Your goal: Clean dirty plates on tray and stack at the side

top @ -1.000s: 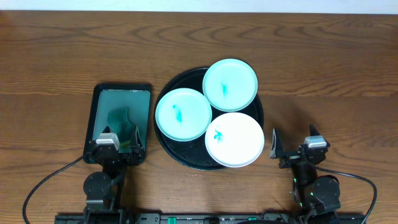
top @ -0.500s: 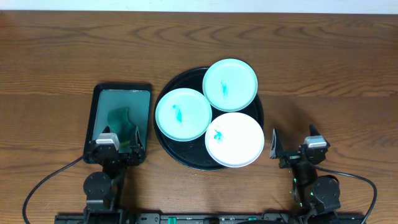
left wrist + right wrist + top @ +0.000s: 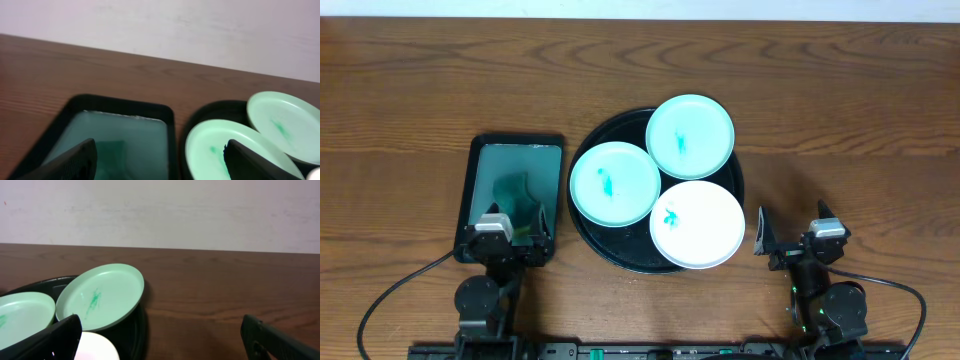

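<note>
The round black tray [image 3: 588,232] holds three plates, each with a teal smear. One mint-green plate [image 3: 614,183] lies at the tray's left, another mint-green plate [image 3: 690,137] at the back right, and the white plate [image 3: 698,224] at the front right. My left gripper [image 3: 508,226] is open and empty, over the near end of the rectangular tray. My right gripper [image 3: 792,240] is open and empty, just right of the round tray. The left wrist view shows both green plates [image 3: 220,150] [image 3: 285,125]. The right wrist view shows the back green plate [image 3: 100,296].
A smaller rectangular black tray [image 3: 516,147] with a green sponge [image 3: 515,200] lies left of the round tray. The wooden table [image 3: 840,120] stretches right and behind. Cables run from both arm bases at the front edge.
</note>
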### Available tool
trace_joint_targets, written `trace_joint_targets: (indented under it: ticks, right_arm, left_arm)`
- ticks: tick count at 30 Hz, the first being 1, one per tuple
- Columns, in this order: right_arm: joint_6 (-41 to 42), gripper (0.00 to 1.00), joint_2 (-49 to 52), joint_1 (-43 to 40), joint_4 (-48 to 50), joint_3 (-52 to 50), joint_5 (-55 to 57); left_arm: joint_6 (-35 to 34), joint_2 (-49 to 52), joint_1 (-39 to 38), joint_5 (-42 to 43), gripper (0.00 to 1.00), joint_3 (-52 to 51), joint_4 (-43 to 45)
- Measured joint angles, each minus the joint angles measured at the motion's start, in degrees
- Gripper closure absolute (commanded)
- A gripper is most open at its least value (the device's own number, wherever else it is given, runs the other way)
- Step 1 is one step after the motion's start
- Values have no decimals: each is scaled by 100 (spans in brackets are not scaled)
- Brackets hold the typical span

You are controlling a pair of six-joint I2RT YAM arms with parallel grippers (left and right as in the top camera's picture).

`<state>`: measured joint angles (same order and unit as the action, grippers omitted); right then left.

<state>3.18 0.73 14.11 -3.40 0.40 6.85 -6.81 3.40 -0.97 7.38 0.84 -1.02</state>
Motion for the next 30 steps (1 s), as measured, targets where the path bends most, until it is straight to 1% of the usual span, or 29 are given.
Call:
trace_joint_targets:
  ticks: [7,11,14,16,18,21,24,27,30]
  right_arm:
    - [0,1,0,2,2,0,-2]
    - [0,1,0,2,0,0,-2]
    - [0,1,2,2,-2,0,-7]
    - [0,1,0,2,-2,0,-20]
    - [0,1,2,2,-2,0,-33]
    - [0,1,0,0,-2,0,-46]
    - [0,1,4,2,-2,0,-52]
    - [0,1,9,2,-4,0,-63]
    - [0,1,11,2,2,0,-63]
  left_arm:
    - [-382,682,0,750,18,114,-111]
    - [-505,1458,0,1029,18,367,-372]
    - [-540,2216,0,1115,18,975,-664]
    - [-544,2835,0,1152,18,1657,-1025]
    - [-546,3523,0,1189,18,2494,-1587]
    - [-544,4439,0,1209,18,3602,-2514]
    - [-516,5418,0,1207,18,4647,-3724]
    - [-485,6288,0,1209,18,5447,-4614]
    - [-474,6931,0,1228,18,5906,-5090]
